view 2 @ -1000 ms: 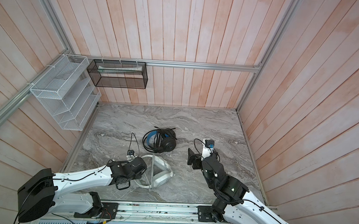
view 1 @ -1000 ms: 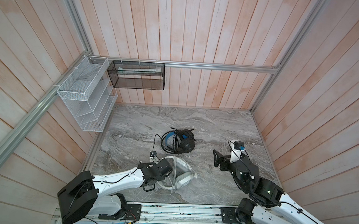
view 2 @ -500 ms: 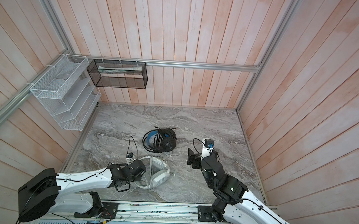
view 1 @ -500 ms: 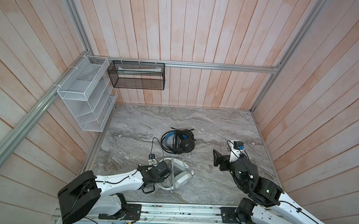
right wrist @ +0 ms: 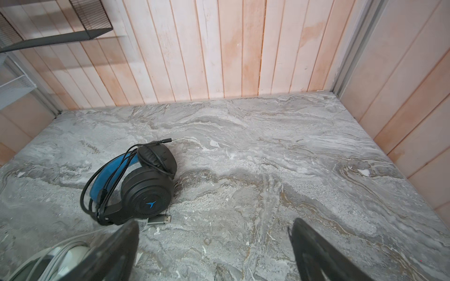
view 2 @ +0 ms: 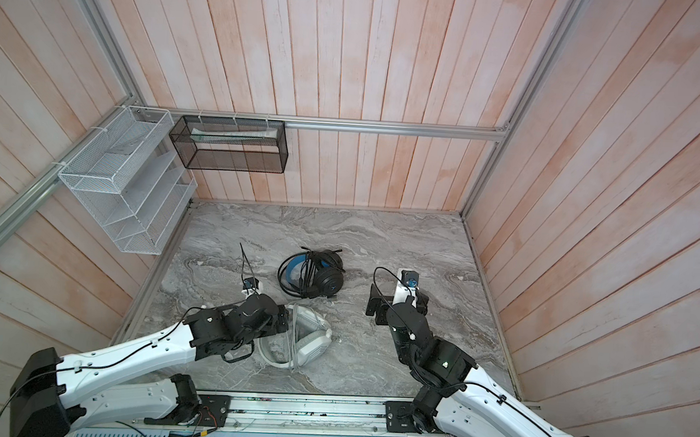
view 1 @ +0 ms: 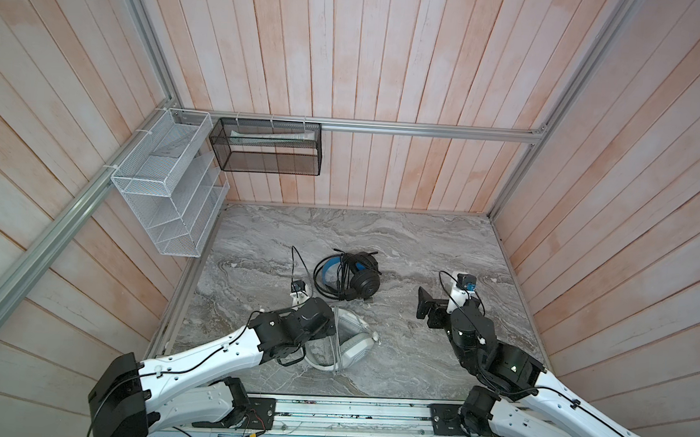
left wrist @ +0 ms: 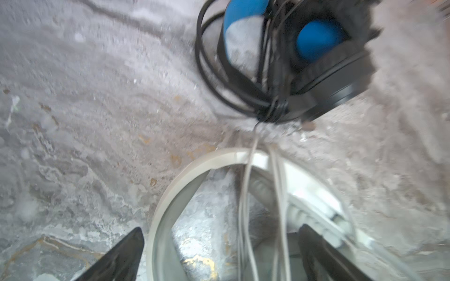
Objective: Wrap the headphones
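White-grey headset (view 1: 355, 344) under the left pincer (left wrist: 221, 231), black headset (view 1: 357, 276) beyond it on the marble table (view 1: 421, 249).

Nearest the rail in both top views, the white-grey headset lies flat with the left arm's wrist over its edge, hiding the jaws. Only the blurred left wrist view shows them, spread wide to either side of the pale headband with nothing clamped, and strands of grey cable (left wrist: 246, 206) running across the band between them. The right pincer (right wrist: 214, 222) hangs with its jaws wide over bare marble, well apart from both headsets. Further out near the table's middle, the black headset rests with its cable looped round the blue-lined band. The right wrist view alone picks out a USB plug (right wrist: 159, 219) beside its earcup and a jack plug (right wrist: 168, 140) at the far side. Against the walls hang a white wire rack (view 1: 167, 187) and a black mesh basket (view 1: 267, 148).
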`<state>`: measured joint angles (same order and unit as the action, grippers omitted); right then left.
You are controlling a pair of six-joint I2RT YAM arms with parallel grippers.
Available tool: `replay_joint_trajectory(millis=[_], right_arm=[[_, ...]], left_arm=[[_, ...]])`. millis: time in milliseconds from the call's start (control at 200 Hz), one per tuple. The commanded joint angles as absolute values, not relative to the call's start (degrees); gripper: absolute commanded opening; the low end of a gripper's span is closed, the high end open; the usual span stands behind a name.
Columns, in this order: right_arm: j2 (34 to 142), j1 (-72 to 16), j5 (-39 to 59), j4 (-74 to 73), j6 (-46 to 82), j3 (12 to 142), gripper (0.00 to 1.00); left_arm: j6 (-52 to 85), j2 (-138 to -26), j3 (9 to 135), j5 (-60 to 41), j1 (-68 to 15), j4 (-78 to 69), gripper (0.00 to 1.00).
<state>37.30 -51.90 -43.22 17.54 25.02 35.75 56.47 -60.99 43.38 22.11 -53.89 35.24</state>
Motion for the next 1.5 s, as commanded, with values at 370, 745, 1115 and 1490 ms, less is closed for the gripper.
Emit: replay_joint_trajectory(millis=[370,745,1115,1490], right_arm=[[46.47,-27.9,-46.09,-8.36,18.28,27.63,0.99],[52.26,-21.16,-50.69,-18.31,13.25,25.06,0.99],[51.23,-17.93,-46.43,-21.34,14.06,22.31,0.99],[51.06,-16.51,-43.78,-25.34,12.67,20.48,0.99]], left_arm=[[31.25,-52.26,35.48,23.92,-25.03,16.93,0.99],[18.18,-53.12,28.8,37.17,-19.35,-4.35,0.99],[9.39,-65.87,18.67,25.85,-3.28,-29.37,0.99],[7.12,-74.89,12.83,19.77,-2.65,-56.03,0.99]])
